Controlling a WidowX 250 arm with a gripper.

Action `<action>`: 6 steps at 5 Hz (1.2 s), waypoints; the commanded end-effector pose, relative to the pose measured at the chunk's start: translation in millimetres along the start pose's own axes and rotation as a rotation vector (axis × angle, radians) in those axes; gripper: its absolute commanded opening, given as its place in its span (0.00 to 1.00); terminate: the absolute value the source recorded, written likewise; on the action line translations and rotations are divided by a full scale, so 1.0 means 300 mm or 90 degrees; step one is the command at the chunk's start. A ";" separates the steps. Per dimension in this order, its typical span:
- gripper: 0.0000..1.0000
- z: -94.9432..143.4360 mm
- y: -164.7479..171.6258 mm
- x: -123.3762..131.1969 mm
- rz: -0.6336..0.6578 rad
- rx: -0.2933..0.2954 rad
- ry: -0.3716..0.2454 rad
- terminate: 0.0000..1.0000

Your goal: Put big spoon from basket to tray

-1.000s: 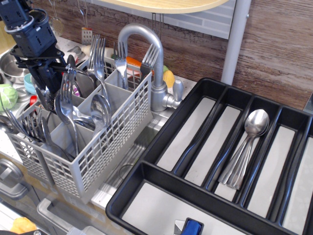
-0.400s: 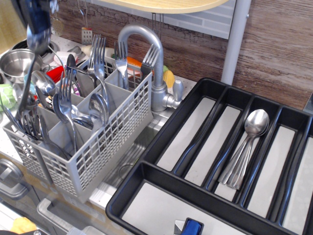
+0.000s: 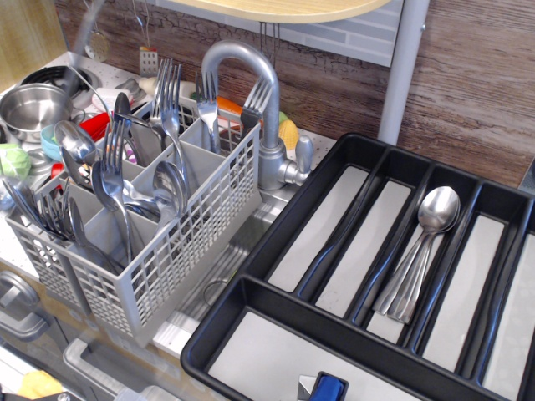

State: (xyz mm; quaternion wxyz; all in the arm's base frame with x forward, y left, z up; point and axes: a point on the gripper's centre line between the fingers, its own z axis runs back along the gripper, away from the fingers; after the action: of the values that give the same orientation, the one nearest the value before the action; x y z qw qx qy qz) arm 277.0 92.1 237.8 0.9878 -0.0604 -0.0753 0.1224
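Quick status from my end: the hand isn't anywhere in my camera view right now, so I can't tell you if it's spread, pressed together or pinching anything. There's a pale blurry streak [image 3: 84, 27] in the top left corner, and I honestly can't tell what it is.

The big spoon [image 3: 75, 140] is standing in the basket [image 3: 184, 242], bowl end up, in one of the compartments on the left side, handle down among other cutlery. Another spoon [image 3: 171, 185] leans bowl-up in a middle compartment, and a bunch of forks [image 3: 167, 83] stick up tines-first along the back row.

The tray [image 3: 226, 334] sits to the right of the basket, near it but not touching as far as I can see. A small stack of spoons [image 3: 422, 246] already lies in one of its long compartments, bowls pointing toward the wall.

The faucet [image 3: 251, 75] arches up between basket and tray, and a steel pot [image 3: 29, 104] sits behind the basket on the left. A little blue thing [image 3: 328, 387] pokes in at the bottom edge.
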 end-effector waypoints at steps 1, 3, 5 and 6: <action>0.00 0.078 -0.206 -0.007 0.138 -0.072 -0.052 0.00; 0.00 -0.026 -0.340 -0.032 0.195 -0.161 -0.081 0.00; 0.00 -0.262 -0.459 0.020 0.154 -0.302 -0.125 0.00; 0.00 -0.351 -0.531 0.044 0.139 -0.331 -0.109 0.00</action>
State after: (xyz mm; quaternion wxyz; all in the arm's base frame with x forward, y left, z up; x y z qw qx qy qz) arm 341.3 -77.6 133.0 0.9184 -0.3009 -0.1423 0.2138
